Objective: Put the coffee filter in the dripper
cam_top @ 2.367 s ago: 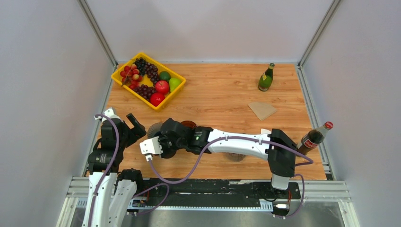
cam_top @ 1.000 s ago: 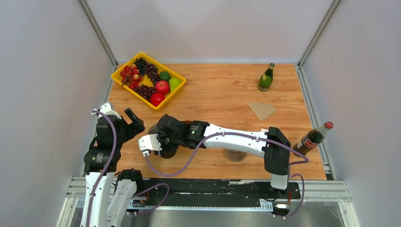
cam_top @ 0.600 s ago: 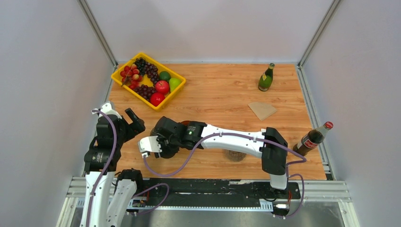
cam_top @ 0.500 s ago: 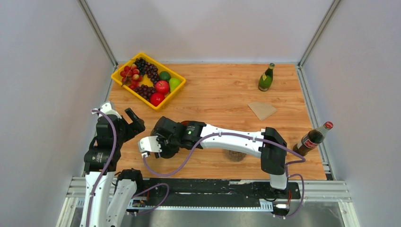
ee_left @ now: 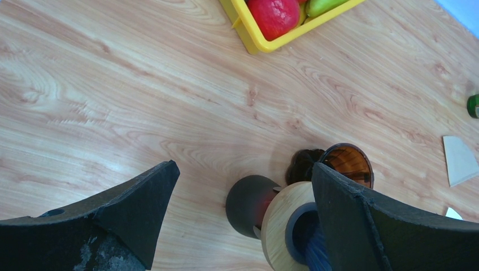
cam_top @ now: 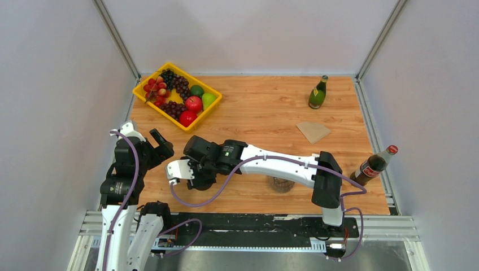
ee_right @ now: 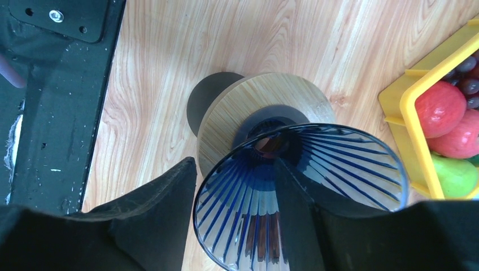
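The dripper [ee_right: 316, 180], a blue-ribbed glass cone on a round wooden base [ee_right: 237, 113], sits at the table's near left. My right gripper [ee_right: 234, 169] straddles its wall, one finger inside the cone and one outside, jaws standing wider than the glass, so it is open. In the top view that gripper [cam_top: 199, 176] covers the dripper. The wooden base [ee_left: 282, 217] also shows in the left wrist view, between the jaws of my open, empty left gripper [ee_left: 243, 168] [cam_top: 161, 144]. The coffee filter [cam_top: 313, 131], a tan paper wedge, lies flat at the far right, apart from both grippers.
A yellow fruit tray [cam_top: 148, 103] stands at the back left, its corner [ee_right: 404, 107] close to the dripper. An amber glass [ee_left: 345, 164] is just beyond the dripper. A green bottle [cam_top: 317, 92] is at the back right and a cola bottle [cam_top: 375, 164] at the right edge.
The right gripper's jaws have spread apart around the dripper's wall. The right arm shifted slightly; the left arm has held still over the last second.
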`<state>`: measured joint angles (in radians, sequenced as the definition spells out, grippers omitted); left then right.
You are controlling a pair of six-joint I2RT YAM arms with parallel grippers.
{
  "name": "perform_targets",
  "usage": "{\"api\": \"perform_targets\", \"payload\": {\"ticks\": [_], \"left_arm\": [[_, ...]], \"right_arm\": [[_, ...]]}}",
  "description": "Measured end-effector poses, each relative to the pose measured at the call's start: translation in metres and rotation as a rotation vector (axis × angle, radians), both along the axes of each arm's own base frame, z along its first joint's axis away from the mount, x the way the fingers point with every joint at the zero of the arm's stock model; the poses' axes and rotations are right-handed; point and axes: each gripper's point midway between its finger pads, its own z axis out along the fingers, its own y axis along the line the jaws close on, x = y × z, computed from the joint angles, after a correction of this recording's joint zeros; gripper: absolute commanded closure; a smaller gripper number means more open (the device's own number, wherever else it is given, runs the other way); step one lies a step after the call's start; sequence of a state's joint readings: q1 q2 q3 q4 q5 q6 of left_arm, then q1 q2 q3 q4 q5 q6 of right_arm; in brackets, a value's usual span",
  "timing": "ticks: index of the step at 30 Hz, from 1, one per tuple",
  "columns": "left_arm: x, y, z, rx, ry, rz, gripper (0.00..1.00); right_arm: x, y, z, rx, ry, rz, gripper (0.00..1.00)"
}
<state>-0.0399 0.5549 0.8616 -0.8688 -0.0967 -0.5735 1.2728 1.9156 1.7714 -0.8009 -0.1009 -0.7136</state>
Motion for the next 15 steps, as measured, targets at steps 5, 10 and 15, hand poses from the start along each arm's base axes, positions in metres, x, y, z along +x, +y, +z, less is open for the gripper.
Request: {"api": "perform_targets", "payload": {"ticks": [5,10,15], "left_arm": [[0.000,-0.003,0.000,-0.008,0.000,-0.013,0.00],[-0.001,-0.011,0.006,-0.026,-0.010,-0.062,0.00],[-0.002,-0.021,0.008,-0.039,-0.014,-0.122,0.00]], "right_arm": [[0.001,0.007,0.017,0.040,-0.005,0.000,0.38],[0.000,0.005,0.035,0.086,-0.002,-0.021,0.35],[0.002,-0.008,0.077,0.205,0.004,-0.105,0.34]]}}
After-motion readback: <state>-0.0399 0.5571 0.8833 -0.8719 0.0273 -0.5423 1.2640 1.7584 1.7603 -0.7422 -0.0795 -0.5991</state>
